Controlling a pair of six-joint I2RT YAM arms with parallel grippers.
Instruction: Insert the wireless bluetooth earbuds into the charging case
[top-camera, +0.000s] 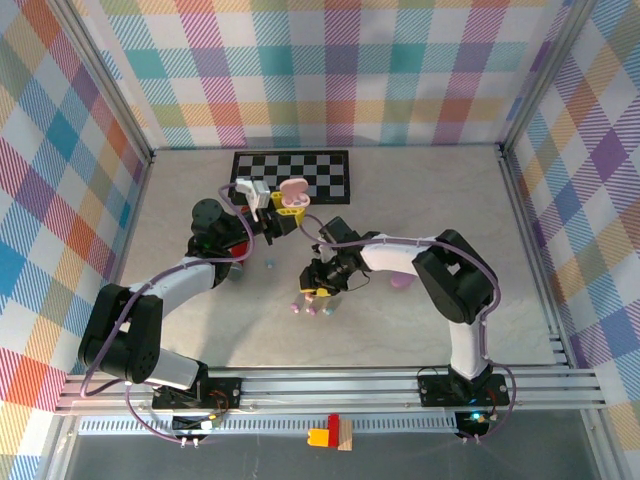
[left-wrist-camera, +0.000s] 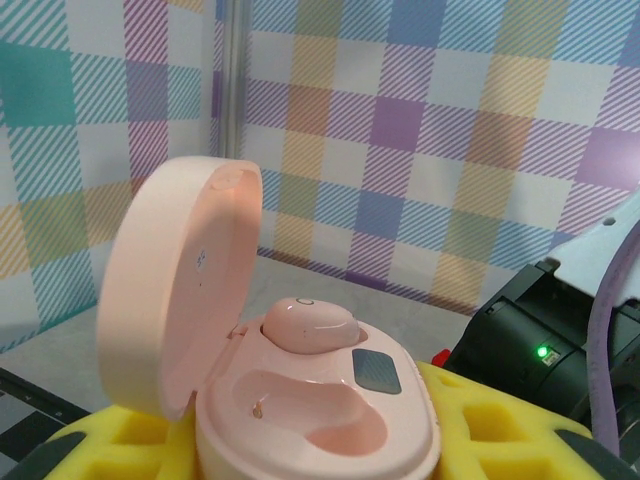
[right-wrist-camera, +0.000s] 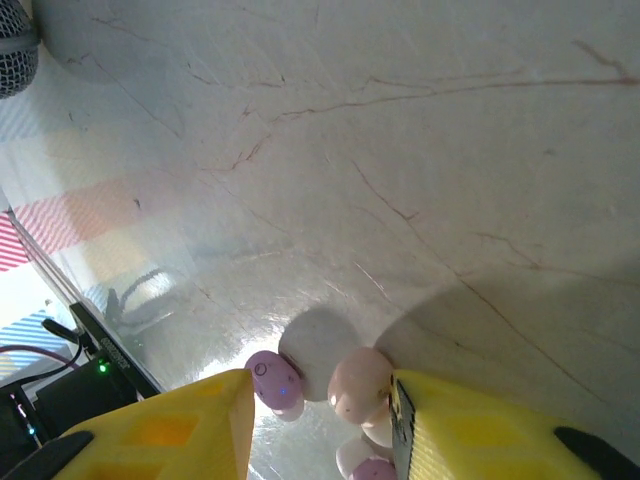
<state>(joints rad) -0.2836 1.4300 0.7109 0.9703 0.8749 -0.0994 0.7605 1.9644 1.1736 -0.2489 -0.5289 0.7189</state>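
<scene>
The left pincer (left-wrist-camera: 315, 450) is clamped on the pale pink pebble-shaped plastic charging case (left-wrist-camera: 200, 300), lid up; one glossy pink earbud (left-wrist-camera: 310, 325) sits in its far socket, the near socket bare. The right pincer (right-wrist-camera: 322, 400) hangs, jaws apart, over the grey marbled surface (right-wrist-camera: 400, 150), where a lilac bean-like earbud (right-wrist-camera: 272, 380) and a pale pink bean-like earbud (right-wrist-camera: 358, 385) lie loose. About half done, I judge: one pick and insertion left.
</scene>
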